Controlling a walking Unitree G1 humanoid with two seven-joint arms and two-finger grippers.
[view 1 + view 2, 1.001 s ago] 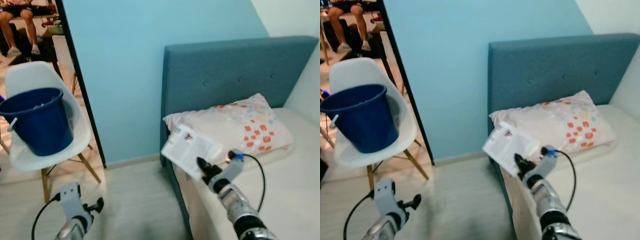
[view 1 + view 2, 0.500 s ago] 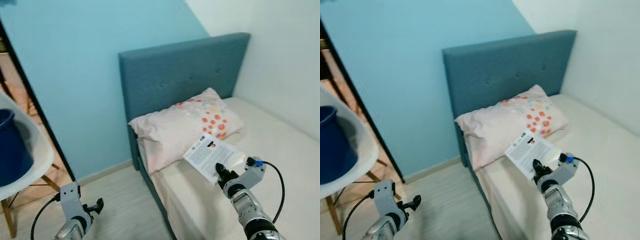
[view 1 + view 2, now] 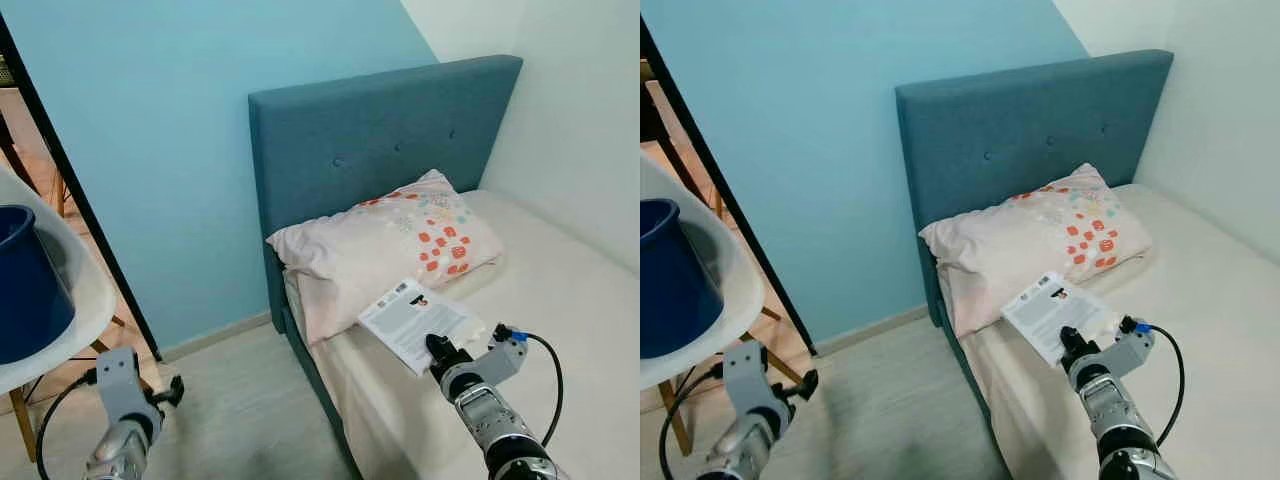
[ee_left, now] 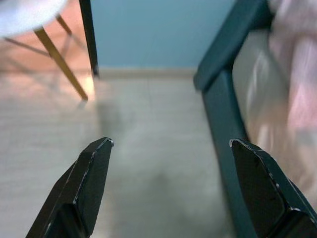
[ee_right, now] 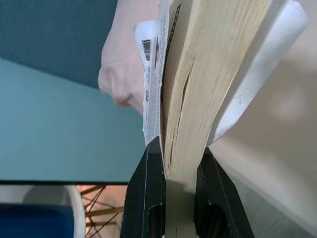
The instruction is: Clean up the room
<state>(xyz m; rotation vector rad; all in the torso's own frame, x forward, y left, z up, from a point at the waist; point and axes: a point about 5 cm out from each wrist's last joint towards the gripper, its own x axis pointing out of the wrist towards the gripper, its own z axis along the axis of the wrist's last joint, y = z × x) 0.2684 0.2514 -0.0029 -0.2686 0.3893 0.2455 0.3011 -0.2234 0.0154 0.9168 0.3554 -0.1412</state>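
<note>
My right gripper (image 3: 437,350) is shut on a white paperback book (image 3: 415,319), held over the near part of the bed (image 3: 560,300), just in front of the pillow (image 3: 385,247). In the right wrist view the book's page block (image 5: 208,74) sits clamped between the two black fingers (image 5: 148,193). My left gripper (image 4: 168,163) hangs low over the pale floor (image 4: 148,163) beside the bed frame (image 4: 223,99), its fingers open and holding nothing. A dark blue bucket (image 3: 25,285) rests on a white chair (image 3: 70,300) at the left.
A teal headboard (image 3: 385,130) stands against the light blue wall. A black door frame (image 3: 75,185) runs down at the left, with the chair's wooden legs (image 4: 64,59) near it. Pale floor (image 3: 230,410) lies between chair and bed.
The camera has swung slightly back left, so the scene has shifted right. The book stays clamped in my right gripper, a little lower over the bed. The left arm has drifted left.
</note>
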